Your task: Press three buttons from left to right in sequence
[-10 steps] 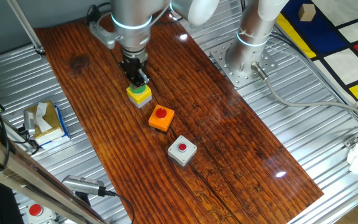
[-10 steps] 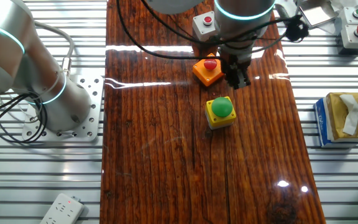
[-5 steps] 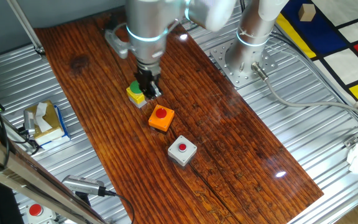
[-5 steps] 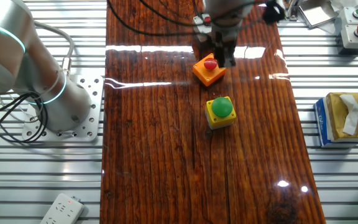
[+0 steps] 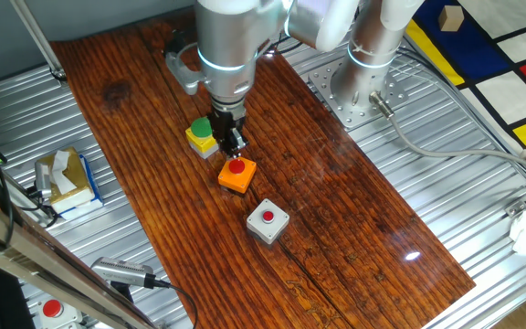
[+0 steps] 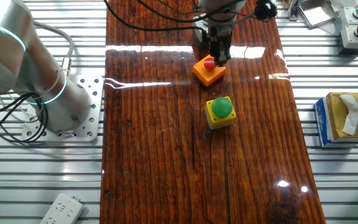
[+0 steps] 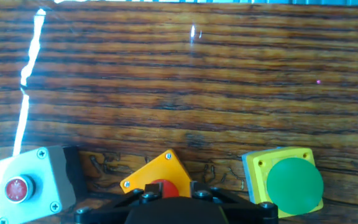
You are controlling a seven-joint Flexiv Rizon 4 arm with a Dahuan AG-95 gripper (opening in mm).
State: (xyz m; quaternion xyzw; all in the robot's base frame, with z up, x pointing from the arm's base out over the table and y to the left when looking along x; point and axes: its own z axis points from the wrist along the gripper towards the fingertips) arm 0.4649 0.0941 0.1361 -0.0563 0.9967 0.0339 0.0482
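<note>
Three button boxes lie in a diagonal row on the wooden table [image 5: 336,183]. They are a yellow box with a green button [image 5: 203,134] [image 6: 220,111] [image 7: 287,182], an orange box with a red button [image 5: 236,174] [image 6: 207,72] [image 7: 158,178] and a grey box with a red button [image 5: 268,221] [image 7: 29,185]. My gripper [image 5: 235,147] [image 6: 219,57] hangs right over the orange box's red button, its fingers drawn together into one narrow tip. The tip does not touch the button. The arm hides the grey box in the other fixed view.
A tissue box [image 5: 64,177] [image 6: 344,118] sits on the metal frame beside the table. Spare button boxes [image 6: 353,26] stand at a corner. The arm's base plate [image 5: 359,87] and a second arm [image 6: 23,68] flank the board. A power strip [image 6: 62,208] lies on the frame.
My gripper has moved from above the yellow box's green button across to the orange box's red button. The boxes have not moved.
</note>
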